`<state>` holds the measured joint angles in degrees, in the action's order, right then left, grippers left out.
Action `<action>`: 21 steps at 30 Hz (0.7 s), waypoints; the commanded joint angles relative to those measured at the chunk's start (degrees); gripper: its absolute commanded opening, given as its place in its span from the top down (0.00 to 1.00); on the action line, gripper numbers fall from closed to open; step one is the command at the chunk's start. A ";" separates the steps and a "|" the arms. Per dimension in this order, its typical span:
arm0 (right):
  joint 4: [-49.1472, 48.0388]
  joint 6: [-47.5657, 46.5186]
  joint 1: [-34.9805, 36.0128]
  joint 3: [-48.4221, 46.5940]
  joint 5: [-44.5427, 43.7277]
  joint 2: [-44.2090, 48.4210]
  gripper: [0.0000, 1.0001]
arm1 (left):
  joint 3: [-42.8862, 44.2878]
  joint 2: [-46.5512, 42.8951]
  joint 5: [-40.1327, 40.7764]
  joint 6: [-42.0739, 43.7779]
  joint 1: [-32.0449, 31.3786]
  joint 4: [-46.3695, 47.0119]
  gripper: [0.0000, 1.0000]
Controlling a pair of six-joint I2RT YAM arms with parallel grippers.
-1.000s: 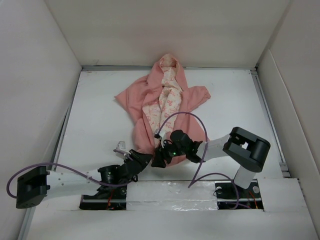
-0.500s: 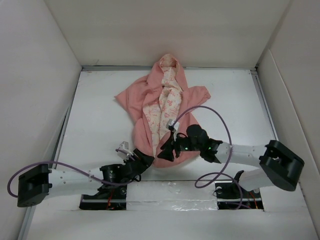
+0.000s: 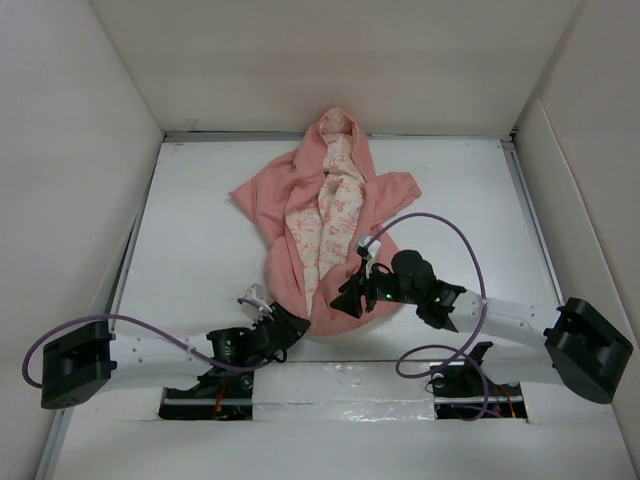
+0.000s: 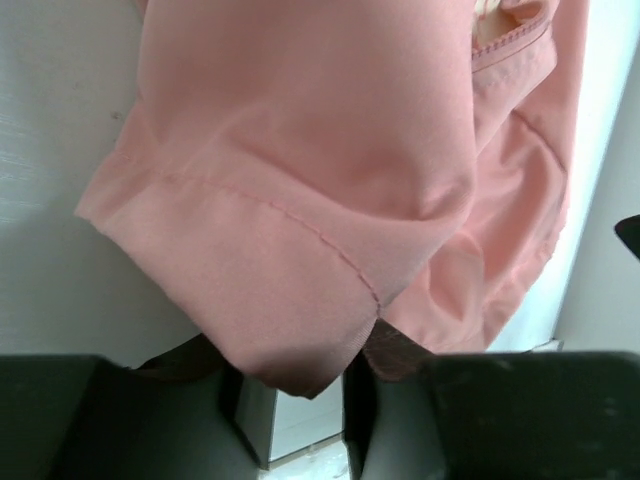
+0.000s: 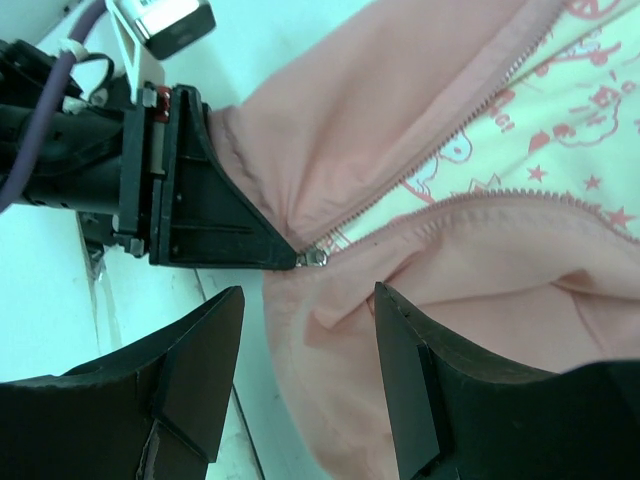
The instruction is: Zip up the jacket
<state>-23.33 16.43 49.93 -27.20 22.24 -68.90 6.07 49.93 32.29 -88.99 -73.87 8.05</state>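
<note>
White table (image 3: 200, 230) holds the jacket (image 3: 300, 200), lying unzipped at its middle; the left claw (image 3: 296, 323) is closing on the jacket's near hem, and the right claw (image 3: 347, 300) hovers spread apart just above the zipper pull (image 5: 316, 258).

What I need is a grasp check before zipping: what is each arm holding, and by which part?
The left gripper is closing on the bottom hem of the jacket, near the zipper pull. The right gripper is open, holding nothing.
</note>
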 commanded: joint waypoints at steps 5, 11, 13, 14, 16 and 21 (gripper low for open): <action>-1.80 0.45 -0.10 0.83 0.52 0.88 0.40 | 0.26 2.53 0.14 0.66 -0.23 2.05 0.90; -2.42 0.45 -0.10 0.66 1.22 0.26 0.46 | 1.14 0.62 1.10 1.36 -0.23 1.18 1.00; -3.03 0.36 -0.10 0.04 2.36 -1.14 0.67 | 1.05 -2.28 1.98 3.02 -0.23 1.35 1.00; -3.90 0.54 -0.10 -0.13 2.98 -1.67 0.79 | 0.97 -3.25 2.33 3.47 -0.23 1.26 1.00; -4.96 0.89 -0.10 -0.92 4.47 -2.81 0.93 | 0.44 -5.54 3.30 4.43 -0.23 1.52 1.00; -8.04 1.59 -0.10 -3.20 7.64 -6.67 1.00 | -0.61 -12.31 4.62 6.90 -0.23 2.75 1.00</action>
<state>-25.65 17.82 49.93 -27.09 26.74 -74.35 6.09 40.21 34.09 -84.82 -73.87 9.28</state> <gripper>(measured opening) 0.010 0.110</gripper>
